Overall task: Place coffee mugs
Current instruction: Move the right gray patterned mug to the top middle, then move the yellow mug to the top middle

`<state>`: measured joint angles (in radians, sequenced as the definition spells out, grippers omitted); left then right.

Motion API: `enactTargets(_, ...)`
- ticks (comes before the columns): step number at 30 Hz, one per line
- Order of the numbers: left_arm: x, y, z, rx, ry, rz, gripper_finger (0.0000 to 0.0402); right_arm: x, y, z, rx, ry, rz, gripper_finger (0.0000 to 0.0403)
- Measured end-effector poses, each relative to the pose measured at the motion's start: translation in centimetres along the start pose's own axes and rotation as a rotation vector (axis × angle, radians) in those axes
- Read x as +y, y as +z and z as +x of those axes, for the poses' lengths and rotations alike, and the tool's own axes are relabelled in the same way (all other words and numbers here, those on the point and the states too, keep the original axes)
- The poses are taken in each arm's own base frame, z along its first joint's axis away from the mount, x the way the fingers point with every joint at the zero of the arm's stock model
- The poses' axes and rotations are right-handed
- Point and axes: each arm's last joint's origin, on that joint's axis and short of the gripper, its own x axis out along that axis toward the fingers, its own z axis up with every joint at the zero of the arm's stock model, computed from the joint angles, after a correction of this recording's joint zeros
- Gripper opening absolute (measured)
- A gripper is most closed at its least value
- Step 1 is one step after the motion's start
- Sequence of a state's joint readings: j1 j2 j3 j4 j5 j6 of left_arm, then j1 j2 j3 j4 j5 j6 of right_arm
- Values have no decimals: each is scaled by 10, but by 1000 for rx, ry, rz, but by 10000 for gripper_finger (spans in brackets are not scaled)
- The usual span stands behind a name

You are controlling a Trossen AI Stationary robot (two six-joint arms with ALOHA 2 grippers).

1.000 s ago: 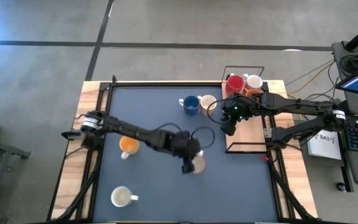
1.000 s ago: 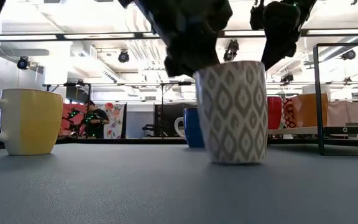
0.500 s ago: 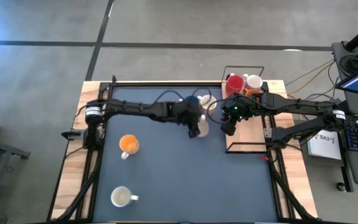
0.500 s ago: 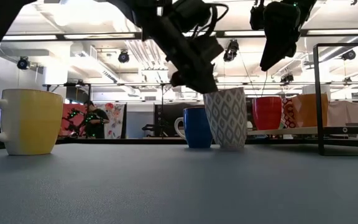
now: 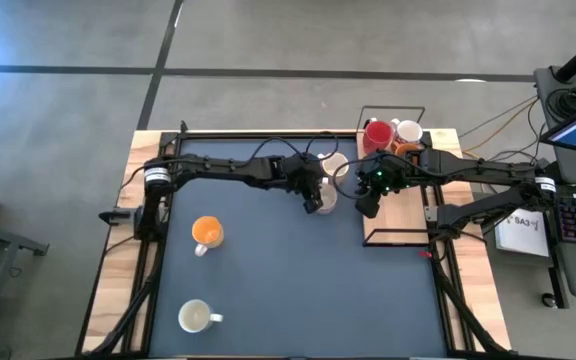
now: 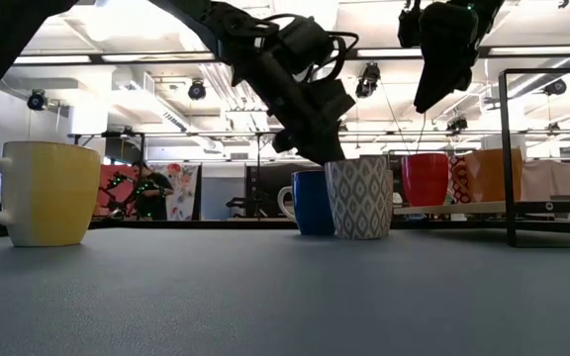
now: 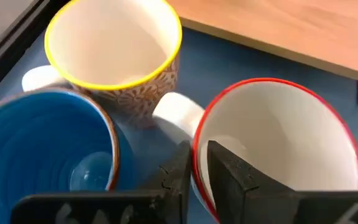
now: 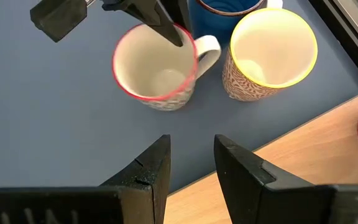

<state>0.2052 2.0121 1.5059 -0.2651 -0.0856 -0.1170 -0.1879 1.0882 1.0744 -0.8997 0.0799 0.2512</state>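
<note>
A: Mugs, how many are placed on the mat point(image 5: 268, 290)?

B: Five sit on it. An orange mug point(image 5: 206, 232) and a cream mug point(image 5: 196, 317) stand apart on the left side. A blue mug point(image 7: 42, 149), a yellow-rimmed mug point(image 8: 269, 53) and a red-rimmed patterned mug point(image 8: 156, 67) cluster at the far edge.

A: And what is left?

B: At least three wait in the wire rack point(image 5: 396, 240) on the right: a red mug point(image 5: 377, 135), a white mug point(image 5: 409, 131) and another orange one, mostly hidden.

A: What are the grippers doing?

B: The left gripper point(image 7: 194, 165) straddles the red-rimmed mug's rim, one finger inside and one outside, jaws looking slightly eased though close to the wall. That mug rests on the mat, so the release seems under way. The right gripper point(image 8: 191, 155) hovers beside the rack, jaws parted and empty.
</note>
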Motion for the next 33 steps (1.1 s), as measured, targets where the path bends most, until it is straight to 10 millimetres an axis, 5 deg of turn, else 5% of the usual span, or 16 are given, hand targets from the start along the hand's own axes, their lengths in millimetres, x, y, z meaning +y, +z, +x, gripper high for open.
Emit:
enactTargets(8,1,17,-15,-49,-2,46,89,0,0,0,0,0,0,112)
enactTargets(15,-9,10,-47,61,39,81,111,0,0,0,0,0,0,112)
enactTargets(21,-27,-25,-84,174,94,31,116,0,0,0,0,0,0,112)
enactTargets(28,-46,-94,-140,204,107,-126,116,0,0,0,0,0,0,112)
enactTargets(33,-50,-125,-186,213,137,-209,116,0,0,0,0,0,0,112)
